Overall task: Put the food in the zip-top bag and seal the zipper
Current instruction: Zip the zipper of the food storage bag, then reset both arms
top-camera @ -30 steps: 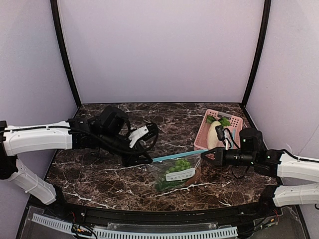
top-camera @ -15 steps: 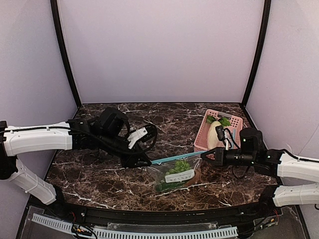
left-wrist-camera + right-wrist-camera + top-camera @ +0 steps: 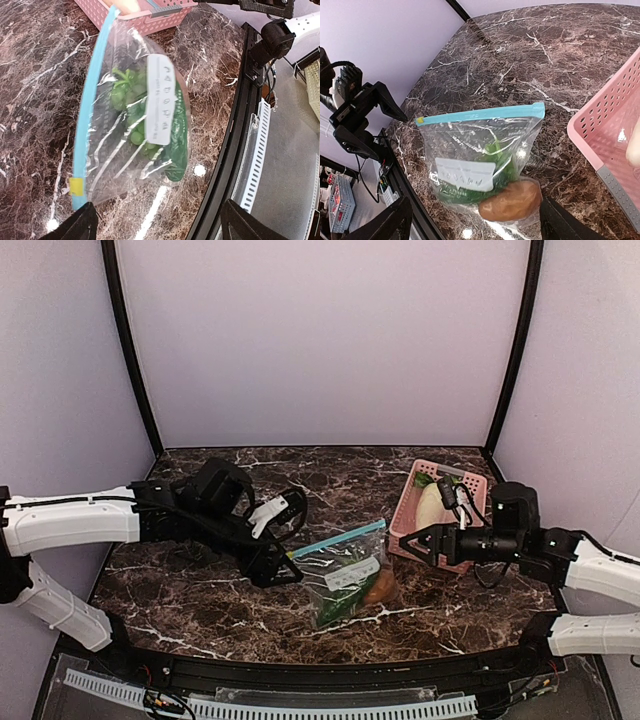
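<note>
The zip-top bag (image 3: 347,574) is still upright, sinking onto the marble table between my two grippers, touched by neither. Its teal zipper (image 3: 338,539) runs straight along the far edge. Inside are the food pieces: green leafy pieces (image 3: 502,160) behind a white label, and a brown lump (image 3: 512,201). My left gripper (image 3: 288,540) stands open just left of the bag's zipper end, with nothing between its fingers. My right gripper (image 3: 420,545) is open to the right of the bag, also holding nothing. The bag (image 3: 132,125) fills the left wrist view, with the zipper (image 3: 92,112) along its left side.
A pink basket (image 3: 465,483) stands at the back right, close behind the right gripper, holding a white toy vegetable (image 3: 430,504) with green leaves. The table's black front rail (image 3: 320,668) runs just below the bag. Purple walls enclose the table.
Both grippers opened and let go of the zipper's ends, then drew slightly back. The bag, held stretched between them before, is dropping towards the table.
</note>
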